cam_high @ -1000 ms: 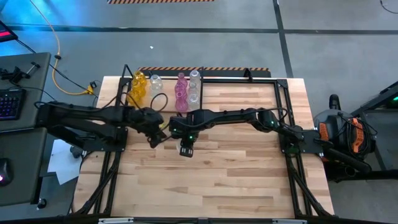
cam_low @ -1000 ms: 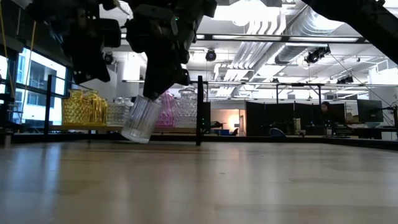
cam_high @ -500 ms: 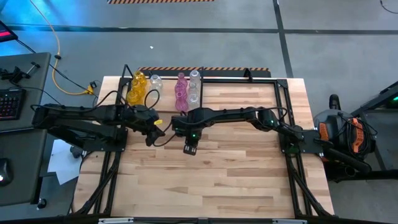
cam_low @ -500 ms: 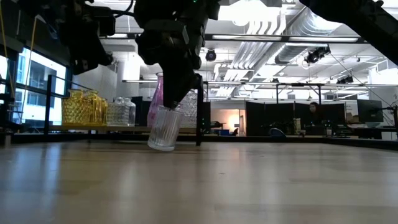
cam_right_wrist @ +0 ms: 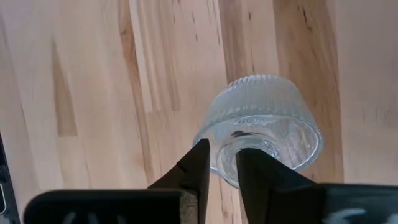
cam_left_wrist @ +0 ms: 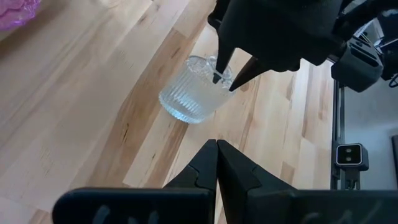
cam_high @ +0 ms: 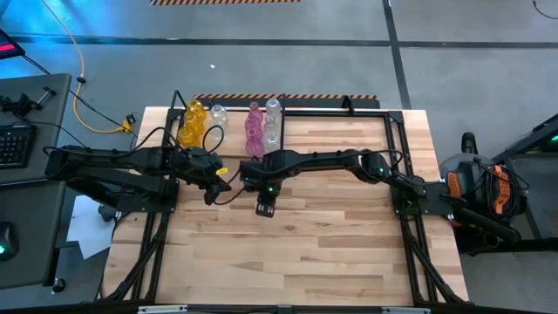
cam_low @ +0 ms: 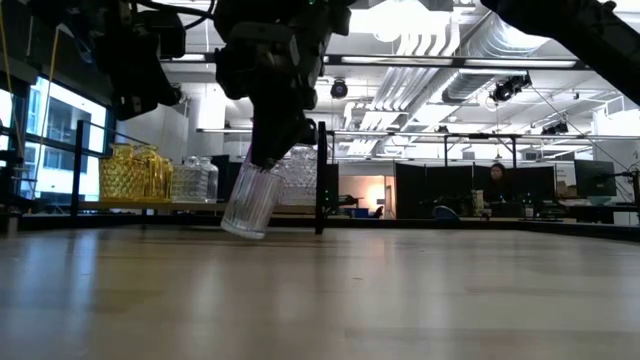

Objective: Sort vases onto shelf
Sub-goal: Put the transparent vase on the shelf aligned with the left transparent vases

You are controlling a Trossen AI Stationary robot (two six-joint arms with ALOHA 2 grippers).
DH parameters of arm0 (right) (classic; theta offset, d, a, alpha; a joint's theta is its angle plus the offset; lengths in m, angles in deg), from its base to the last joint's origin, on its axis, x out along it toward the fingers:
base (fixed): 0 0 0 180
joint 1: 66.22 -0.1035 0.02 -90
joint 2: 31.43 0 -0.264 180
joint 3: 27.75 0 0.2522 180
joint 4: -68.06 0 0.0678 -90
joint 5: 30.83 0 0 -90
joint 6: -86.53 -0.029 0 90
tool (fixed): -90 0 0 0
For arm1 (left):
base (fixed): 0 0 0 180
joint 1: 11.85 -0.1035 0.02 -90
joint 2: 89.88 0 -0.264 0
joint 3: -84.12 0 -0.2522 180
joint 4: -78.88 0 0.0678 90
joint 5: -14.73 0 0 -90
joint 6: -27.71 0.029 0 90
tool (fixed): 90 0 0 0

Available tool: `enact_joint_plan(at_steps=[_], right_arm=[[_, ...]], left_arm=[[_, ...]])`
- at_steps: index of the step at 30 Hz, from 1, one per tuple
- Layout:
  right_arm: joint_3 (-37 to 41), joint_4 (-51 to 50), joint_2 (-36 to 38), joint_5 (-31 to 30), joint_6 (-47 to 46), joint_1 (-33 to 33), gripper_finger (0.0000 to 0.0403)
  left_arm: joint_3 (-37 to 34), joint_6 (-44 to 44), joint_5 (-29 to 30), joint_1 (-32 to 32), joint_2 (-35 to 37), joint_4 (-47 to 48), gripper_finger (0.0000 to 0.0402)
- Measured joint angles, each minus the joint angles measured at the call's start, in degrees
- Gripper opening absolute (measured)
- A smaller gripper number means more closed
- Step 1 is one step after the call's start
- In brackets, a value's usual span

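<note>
High view: right claw [cam_high: 264, 207] sits mid-frame, just left of centre, over bare desk [cam_high: 331, 253]. Left claw [cam_high: 209, 194] is parked just beside it to the left. Shelf [cam_high: 288, 113] runs along the upper edge, with yellow, clear and pink vases [cam_high: 253, 129] grouped in its upper-left part, left of the divider.

Low view: right claw at upper centre-left holds a clear ribbed vase [cam_low: 250, 200] by its top. Vase hangs tilted, base swung toward lower left and close to the desk; can't tell if it touches. Shelf vases show behind it, left of the black divider [cam_low: 321, 178].

Left wrist view: left claw [cam_left_wrist: 217, 144] is closed and empty, fingertips pressed together at lower centre. Above it, the clear ribbed vase lies centre frame with the right claw's fingertips pinching its rim.

Right wrist view: right claw [cam_right_wrist: 222, 155] grips the vase wall, one finger [cam_right_wrist: 198, 163] outside the rim, the other inside the mouth. Vase is lower centre, over desk planks.

My read for the step: rim pinch is thin and the glass is swinging, so lift clear of the desk first, let the tilt settle, carry slowly to the shelf's clear group, set the base flat before releasing. Keep the left arm out of the path.
</note>
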Motion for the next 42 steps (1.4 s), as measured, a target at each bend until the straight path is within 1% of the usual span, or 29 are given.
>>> enact_joint_plan(at_steps=[9,14,20,25,29,31,37,42], right_arm=[[0.0,0.21,0.0,0.02,-0.43,0.98,0.0117],[0.0,0.35,-0.02,0.32,-1.02,1.1,0.0136],[0.0,0.37,-0.02,1.53,-3.54,1.28,0.014],[0.02,0.47,-0.02,1.51,-3.99,1.93,0.014],[0.02,0.34,-0.02,1.6,-4.51,2.13,0.014],[0.02,-0.07,-0.02,2.0,-5.06,2.22,0.014],[0.04,-3.71,-0.04,4.34,-7.34,2.87,0.014],[0.04,-6.12,-0.04,5.29,-8.14,3.56,0.014]], left_arm=[[0.0,0.11,0.0,0.0,0.0,0.0,0.0],[0.0,0.17,0.0,0.0,0.0,0.0,0.0],[0.0,0.92,0.66,-0.04,-0.08,0.37,0.0],[0.04,1.81,5.32,-0.04,-3.94,0.95,0.0],[0.04,1.77,10.29,0.07,-9.05,0.48,0.0],[0.04,1.46,11.72,0.22,-11.38,-1.28,0.0],[0.04,1.11,12.2,1.68,-14.39,-9.55,0.0],[0.04,0.17,12.02,1.64,-15.22,-9.07,0.0]])
